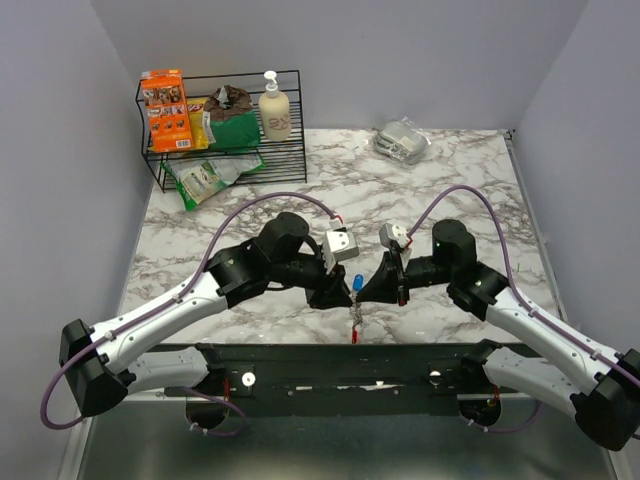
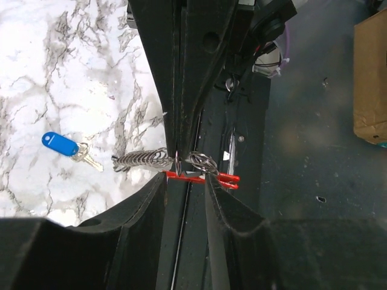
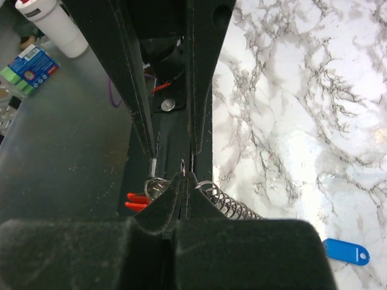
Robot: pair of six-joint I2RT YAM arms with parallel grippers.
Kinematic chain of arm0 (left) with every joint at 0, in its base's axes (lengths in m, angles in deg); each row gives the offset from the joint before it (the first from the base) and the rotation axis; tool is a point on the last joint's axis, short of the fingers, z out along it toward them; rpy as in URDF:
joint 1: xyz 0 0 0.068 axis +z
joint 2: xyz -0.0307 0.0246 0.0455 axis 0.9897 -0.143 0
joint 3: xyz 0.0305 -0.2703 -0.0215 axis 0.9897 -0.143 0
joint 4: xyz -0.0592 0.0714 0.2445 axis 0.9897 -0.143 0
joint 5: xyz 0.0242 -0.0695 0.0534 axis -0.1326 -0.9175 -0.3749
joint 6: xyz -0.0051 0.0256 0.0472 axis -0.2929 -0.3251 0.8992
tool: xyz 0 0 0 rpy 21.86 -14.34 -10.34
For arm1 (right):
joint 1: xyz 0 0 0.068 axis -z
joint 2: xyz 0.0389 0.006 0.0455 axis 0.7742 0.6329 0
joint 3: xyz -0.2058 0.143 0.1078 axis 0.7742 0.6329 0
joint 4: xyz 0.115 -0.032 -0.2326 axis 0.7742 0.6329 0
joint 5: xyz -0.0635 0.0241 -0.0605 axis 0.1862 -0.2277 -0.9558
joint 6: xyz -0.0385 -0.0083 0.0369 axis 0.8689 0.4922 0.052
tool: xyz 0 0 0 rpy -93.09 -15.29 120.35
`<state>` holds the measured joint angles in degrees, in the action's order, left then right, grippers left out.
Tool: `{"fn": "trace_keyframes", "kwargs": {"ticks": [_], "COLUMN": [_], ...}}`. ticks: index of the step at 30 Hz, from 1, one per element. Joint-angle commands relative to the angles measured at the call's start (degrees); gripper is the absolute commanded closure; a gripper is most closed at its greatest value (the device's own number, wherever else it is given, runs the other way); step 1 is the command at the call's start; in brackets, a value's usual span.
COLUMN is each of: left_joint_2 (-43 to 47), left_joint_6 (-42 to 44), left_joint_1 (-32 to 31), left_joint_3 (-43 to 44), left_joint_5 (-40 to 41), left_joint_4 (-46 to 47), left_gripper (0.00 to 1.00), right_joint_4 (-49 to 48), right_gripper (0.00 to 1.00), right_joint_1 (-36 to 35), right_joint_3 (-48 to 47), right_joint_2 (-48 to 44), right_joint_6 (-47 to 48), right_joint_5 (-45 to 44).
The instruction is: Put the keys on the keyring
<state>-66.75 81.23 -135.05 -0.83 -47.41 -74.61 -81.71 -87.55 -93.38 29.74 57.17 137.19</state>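
keyring (image 2: 142, 160): 1, red clip at the tabletop's (image 1: 450, 180) near edge | right claw (image 3: 183, 180): pressed together, pinching 1 keyring ring | left claw (image 2: 185, 180): spread, clip across its gap | keys (image 2: 77, 151): on tabletop just beside chain's far end, 1 blue head, silver count unclear | wire rack (image 1: 225, 140): far left, 1 orange box (image 1: 165, 110), 1 pump bottle (image 1: 275, 110), print unreadable

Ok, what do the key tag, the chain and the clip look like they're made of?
Key tag: glossy, even blue, so likely plastic. Chain: silver metal by the look, with glinting links. Clip: smooth bright red, either painted metal or plastic; the views don't settle which.
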Motion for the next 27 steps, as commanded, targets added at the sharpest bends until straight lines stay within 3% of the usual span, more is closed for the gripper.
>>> {"fn": "trace_keyframes", "kwargs": {"ticks": [1,12,18,23,27], "left_joint_2": [-2.51,-5.85,-7.35,-8.23,-8.4], "left_joint_6": [1.04,0.86,1.39,1.3,1.04], "left_joint_1": [-0.25,-0.25,-0.25,-0.25,-0.25], "left_joint_3": [2.15,3.21,3.65,3.56,3.56], "left_joint_5": [-2.72,-3.15,-3.77,-5.0,-5.53], "left_joint_4": [-0.32,1.09,0.39,0.21,0.12], "left_gripper": [0.6,0.7,0.82,1.0,1.0], "right_joint_4": [3.15,3.07,3.07,2.89,2.89], "right_gripper": [1.0,1.0,1.0,1.0,1.0], "right_joint_1": [-0.45,-0.45,-0.36,-0.45,-0.45], "right_joint_3": [-1.74,-1.57,-1.39,-1.57,-1.74], "right_joint_2": [-0.41,-1.2,-1.72,-1.81,-2.08], "right_joint_6": [1.98,2.07,2.16,2.25,2.16], "right_joint_5": [-0.15,0.2,-0.32,-0.06,0.03]}}
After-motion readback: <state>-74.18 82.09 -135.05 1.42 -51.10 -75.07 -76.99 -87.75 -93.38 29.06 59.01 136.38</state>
